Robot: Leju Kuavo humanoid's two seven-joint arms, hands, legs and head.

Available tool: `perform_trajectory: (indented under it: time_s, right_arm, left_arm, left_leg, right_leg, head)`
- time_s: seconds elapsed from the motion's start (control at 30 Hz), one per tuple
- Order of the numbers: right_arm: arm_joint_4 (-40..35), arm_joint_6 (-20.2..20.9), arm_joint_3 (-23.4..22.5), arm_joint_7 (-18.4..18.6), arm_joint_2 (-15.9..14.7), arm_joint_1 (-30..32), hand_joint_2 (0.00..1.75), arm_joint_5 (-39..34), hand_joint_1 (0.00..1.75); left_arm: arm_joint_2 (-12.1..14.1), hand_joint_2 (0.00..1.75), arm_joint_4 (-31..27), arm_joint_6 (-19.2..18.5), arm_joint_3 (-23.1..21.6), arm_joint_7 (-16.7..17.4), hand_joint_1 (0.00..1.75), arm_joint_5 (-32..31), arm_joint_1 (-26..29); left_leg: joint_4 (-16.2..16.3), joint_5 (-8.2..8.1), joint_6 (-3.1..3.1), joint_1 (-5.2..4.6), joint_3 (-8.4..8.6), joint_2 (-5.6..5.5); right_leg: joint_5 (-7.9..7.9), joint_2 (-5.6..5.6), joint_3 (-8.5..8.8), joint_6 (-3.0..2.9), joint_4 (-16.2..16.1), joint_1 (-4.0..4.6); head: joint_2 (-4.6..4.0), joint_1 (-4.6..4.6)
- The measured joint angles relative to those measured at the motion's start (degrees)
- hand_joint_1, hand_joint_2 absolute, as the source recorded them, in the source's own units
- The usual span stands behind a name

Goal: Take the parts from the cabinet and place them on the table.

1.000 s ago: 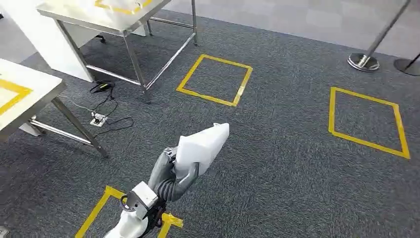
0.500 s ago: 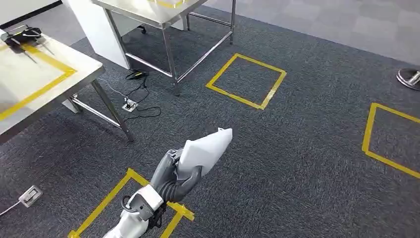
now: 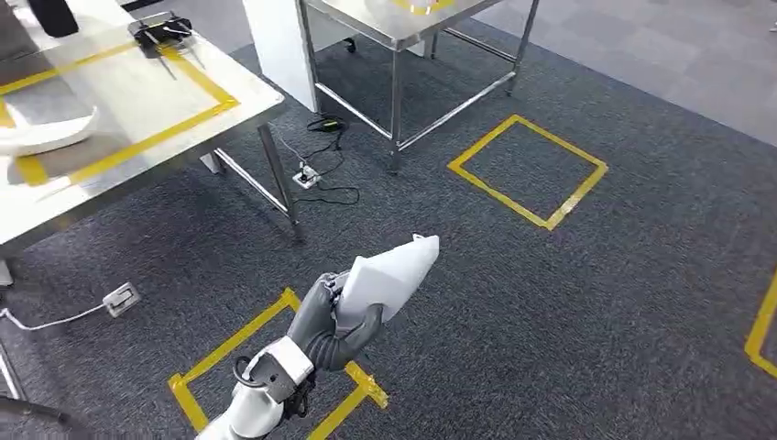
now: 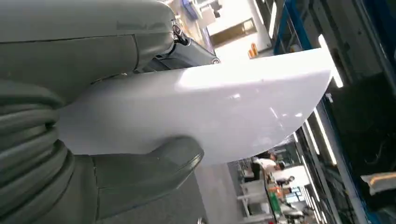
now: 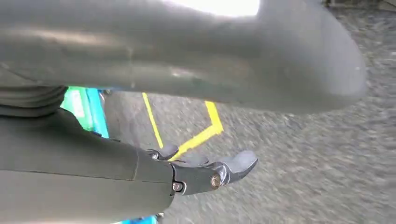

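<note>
Holding a white part [image 3: 389, 275] out over the carpet, our left hand [image 3: 332, 323] has its grey thumb and darker fingers wrapped around the part's broad end, and the narrow tip points up and away from us. From the left wrist we see the same white part [image 4: 205, 112] as a smooth, glossy curved shell, with the thumb [image 4: 149, 172] pressed against one face and the fingers [image 4: 187, 44] bearing on the opposite edge. Our right hand [image 5: 205, 175] hangs above the grey carpet with its fingers [image 5: 238, 163] apart and nothing between them.

Under the left hand a yellow tape square [image 3: 275, 371] is stuck to the carpet [image 3: 568, 302], and a second tape square [image 3: 529, 170] lies farther ahead and to the right. Ahead on the left stands the counter [image 3: 128, 101], its top outlined with yellow tape; another white part [image 3: 46, 133] rests on it at the left edge of our view, and a small dark device [image 3: 158, 27] sits toward its far end. A power strip [image 3: 307, 176] with black cable lies on the carpet between that counter and a second steel-legged counter [image 3: 403, 18] farther back.
</note>
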Motion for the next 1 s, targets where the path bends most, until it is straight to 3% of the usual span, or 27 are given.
perform_trajectory:
  time_s: [0.07, 0.13, 0.17, 0.2, 0.23, 0.27, 0.3, 0.33, 0.37, 0.4, 0.43, 0.47, 0.5, 0.63, 0.67, 0.7, 0.73, 0.77, 0.8, 0.83, 0.87, 0.9, 0.93, 0.97, 1.0]
  right_arm:
    - [-0.02, 0.26, 0.00, 0.22, 0.11, -0.13, 0.00, 0.15, 0.00]
    - [-0.02, 0.31, 0.00, 0.57, 0.11, -0.13, 0.00, 0.33, 0.00]
    - [-0.02, 0.31, 0.00, 0.59, 0.20, -0.12, 0.00, 0.35, 0.00]
    - [-0.04, 0.29, 0.00, 0.57, 0.07, -0.04, 0.00, 0.31, 0.00]
    - [-0.04, 0.24, 0.00, 0.55, 0.02, 0.08, 0.00, 0.28, 0.00]
    - [-0.04, 0.24, 0.00, 0.53, 0.00, 0.25, 0.00, 0.13, 0.00]
    - [-0.04, 0.22, 0.00, 0.48, -0.06, 0.39, 0.00, 0.09, 0.00]
    - [-0.04, 0.24, 0.00, 0.42, -0.09, 0.45, 0.00, 0.07, 0.00]
    - [-0.04, 0.29, 0.00, 0.42, -0.11, 0.42, 0.00, 0.09, 0.00]
    - [-0.04, 0.35, 0.00, 0.42, -0.11, 0.35, 0.00, 0.17, 0.00]
    - [-0.04, 0.40, 0.00, 0.40, -0.11, 0.25, 0.00, 0.26, 0.00]
    - [-0.04, 0.42, 0.00, 0.40, -0.11, 0.18, 0.00, 0.33, 0.00]
    - [-0.04, 0.42, 0.00, 0.40, -0.15, 0.15, 0.00, 0.39, 0.00]
    - [-0.07, 0.57, 0.00, 0.64, -0.33, -0.30, 0.00, 0.74, 0.00]
    - [-0.17, 0.51, 0.00, 0.85, -0.33, -0.52, 0.00, 0.89, 0.00]
    - [-0.17, 0.31, 0.00, 0.77, -0.41, -0.69, 0.00, 0.87, 0.00]
    - [-0.17, 0.20, 0.00, 0.61, -0.41, -0.79, 0.00, 0.52, 0.00]
    - [-0.17, 0.00, 0.00, 0.57, -0.43, -0.87, 0.00, 0.27, 0.00]
    - [-0.17, -0.09, 0.00, 0.59, -0.61, -0.87, 0.00, 0.02, 0.00]
    - [-0.17, -0.15, -0.04, 0.61, -0.70, -0.86, 0.00, -0.15, 0.00]
    - [-0.17, -0.15, -0.09, 0.92, -0.78, -0.86, 0.00, -0.31, 0.00]
    - [-0.17, -0.15, -0.11, 1.12, -0.92, -0.83, 0.00, -0.31, 0.00]
    - [-0.17, -0.15, -0.11, 1.20, -1.07, -0.83, 0.00, -0.31, 0.00]
    - [-0.17, -0.22, -0.11, 1.34, -1.18, -0.83, 0.00, -0.33, 0.00]
    - [-0.17, -0.56, -0.13, 1.64, -1.35, -0.81, 0.00, -0.33, 0.00]
  left_arm:
    - [-0.26, 1.75, 0.09, 0.35, 0.02, 0.15, 1.75, -0.72, -0.10]
    - [-0.37, 1.75, 0.09, 0.97, 0.18, 0.42, 1.75, -1.64, 0.15]
    - [-0.39, 1.75, 0.09, 1.12, 0.35, 0.50, 1.75, -1.92, 0.29]
    - [-0.44, 1.75, 0.07, 1.29, 0.44, 0.48, 1.75, -2.08, 0.15]
    - [-0.53, 1.75, 0.17, 1.31, 0.46, 0.50, 1.75, -2.14, 0.01]
    - [-0.70, 1.75, 0.28, 1.31, 0.48, 0.48, 1.75, -2.21, 0.04]
    - [-0.77, 1.75, 0.44, 1.31, 0.48, 0.44, 1.75, -2.28, 0.13]
    - [-0.77, 1.75, 0.57, 1.31, 0.50, 0.35, 1.75, -2.36, 0.16]
    - [-0.74, 1.75, 0.72, 1.31, 0.61, 0.33, 1.75, -2.41, 0.17]
    - [-0.77, 1.75, 0.76, 1.31, 0.76, 0.33, 1.75, -2.45, 0.15]
    - [-0.85, 1.75, 0.76, 1.31, 0.92, 0.33, 1.75, -2.47, 0.09]
    - [-0.92, 1.75, 0.76, 1.31, 0.98, 0.33, 1.75, -2.49, -0.03]
    - [-1.05, 1.75, 0.76, 1.29, 1.01, 0.31, 1.75, -2.49, -0.22]
    - [-1.40, 1.75, 0.74, 1.45, 1.18, 0.35, 1.75, -3.00, -0.18]
    - [-1.55, 1.75, 0.63, 1.44, 1.36, 0.44, 1.75, -3.26, -0.17]
    - [-1.71, 1.75, 0.59, 1.33, 1.42, 0.46, 1.75, -3.28, -0.11]
    - [-2.18, 1.75, 0.66, 0.72, 1.42, 0.57, 1.75, -3.26, -0.31]
    - [-2.59, 1.75, 0.81, 0.08, 1.42, 0.53, 1.75, -3.21, -0.47]
    - [-2.78, 1.75, 0.94, -0.33, 1.42, 0.53, 1.75, -3.21, -0.56]
    - [-2.95, 1.75, 1.20, -0.57, 1.42, 0.53, 1.75, -3.26, -0.63]
    - [-3.19, 1.75, 1.70, -0.68, 1.42, 0.53, 1.75, -3.65, -0.70]
    - [-3.37, 1.75, 2.01, -0.72, 1.42, 0.48, 1.75, -4.02, -0.76]
    - [-3.65, 1.75, 2.23, -0.72, 1.42, 0.48, 1.75, -4.22, -0.89]
    - [-4.02, 1.75, 2.38, -0.72, 1.42, 0.48, 1.75, -4.44, -1.04]
    - [-4.37, 1.75, 2.53, -0.72, 1.42, 0.48, 1.75, -4.48, -1.22]
  left_leg:
    - [-0.19, 0.36, -0.90, 0.32, -0.44, -1.43]
    - [-0.79, 0.80, -1.94, 0.26, -1.07, -3.10]
    - [-0.43, 0.58, -1.92, 0.31, -0.93, -1.89]
    - [1.18, -0.87, -2.09, -0.23, -1.67, 1.98]
    - [4.91, -3.26, -2.30, -0.21, -3.49, 4.44]
    - [9.67, -5.59, -2.47, -0.11, -5.67, 5.62]
    - [14.08, -7.32, -2.62, -0.05, -7.71, 6.03]
    - [16.48, -7.74, -2.74, -0.02, -8.79, 6.19]
    - [15.95, -6.80, -2.80, 0.01, -8.39, 6.34]
    - [13.00, -4.95, -2.79, 0.03, -6.70, 6.55]
    - [7.91, -2.56, -2.74, 0.03, -3.81, 7.14]
    - [2.31, -0.51, -2.58, -0.02, -0.58, 8.81]
    - [-0.26, -1.20, -1.89, -0.51, 0.60, 11.02]
    - [-0.23, -0.55, -0.36, -0.79, 0.28, 8.60]
    - [-0.72, -0.19, 0.21, -0.47, 0.71, 7.90]
    - [-0.96, 0.06, 0.51, -0.16, 0.70, 7.30]
    - [-0.95, 0.23, 0.80, 0.00, 0.54, 6.80]
    - [-0.94, 0.33, 0.96, 0.02, 0.34, 6.06]
    - [-0.91, 0.41, 1.08, -0.02, 0.16, 5.21]
    - [-0.84, 0.48, 1.12, -0.07, 0.02, 4.44]
    - [-0.72, 0.52, 1.09, -0.07, -0.09, 3.57]
    - [-0.58, 0.56, 1.03, -0.07, -0.12, 2.56]
    - [-0.45, 0.59, 0.97, -0.07, -0.10, 1.66]
    - [-0.38, 0.65, 0.83, -0.07, -0.07, 0.84]
    - [-0.34, 0.72, 0.65, 0.00, -0.17, 0.13]
  right_leg:
    - [0.40, -1.61, 0.04, 0.00, -0.38, 0.50]
    - [0.71, -3.11, 0.64, -0.64, -0.90, 0.35]
    - [1.11, -4.30, 0.85, -1.06, -1.47, -0.04]
    - [1.21, -4.84, 0.96, -1.52, -1.72, 0.02]
    - [1.26, -5.81, 0.93, -1.69, -1.73, 0.17]
    - [1.17, -6.73, 0.93, -1.82, -1.70, 0.34]
    - [1.09, -7.84, 0.91, -1.92, -1.67, 0.44]
    - [1.06, -8.70, 0.88, -1.92, -1.63, 0.44]
    - [1.01, -9.58, 0.88, -1.90, -1.59, 0.44]
    - [0.92, -10.34, 0.93, -1.79, -1.54, 0.43]
    - [0.81, -11.11, 1.03, -1.63, -1.44, 0.41]
    - [0.60, -11.77, 1.16, -1.40, -1.24, 0.40]
    - [0.35, -12.30, 1.20, -1.03, -1.04, 0.74]
    - [0.29, -14.18, 1.68, 0.17, -1.15, 0.71]
    - [-0.01, -14.38, 1.79, 0.68, -1.14, 0.66]
    - [-0.94, -10.75, 1.45, 1.22, -0.10, 0.26]
    - [-3.05, -8.07, 0.16, 1.32, 2.92, 0.20]
    - [-5.41, -6.95, -1.98, 1.46, 7.52, 0.19]
    - [-7.34, -6.67, -4.32, 1.52, 12.34, 0.21]
    - [-8.28, -6.64, -6.11, 1.49, 15.78, 0.28]
    - [-7.91, -6.60, -6.87, 1.38, 16.83, 0.30]
    - [-6.00, -6.47, -6.13, 1.17, 14.91, 0.30]
    - [-3.27, -6.17, -4.16, 0.93, 10.57, 0.27]
    - [-0.60, -5.29, -1.70, 0.68, 5.22, 0.25]
    - [0.92, -2.30, 0.45, 0.37, 0.18, 0.10]
  head:
    - [0.00, 0.20]
    - [0.00, 0.24]
    - [0.00, 0.26]
    - [0.00, -0.11]
    - [0.00, -0.29]
    - [0.00, -0.31]
    - [0.00, -0.31]
    - [0.00, -0.31]
    - [0.00, -0.31]
    - [0.00, -0.31]
    - [0.00, -0.33]
    - [0.00, -0.31]
    - [0.00, -0.33]
    - [0.00, -0.24]
    - [0.00, -0.26]
    - [0.00, -0.13]
    - [0.00, 0.00]
    - [0.00, 0.24]
    - [0.00, 0.26]
    - [0.00, 0.26]
    - [0.00, 0.26]
    - [0.00, 0.33]
    - [0.00, 0.35]
    - [0.00, 0.35]
    - [0.00, 0.39]
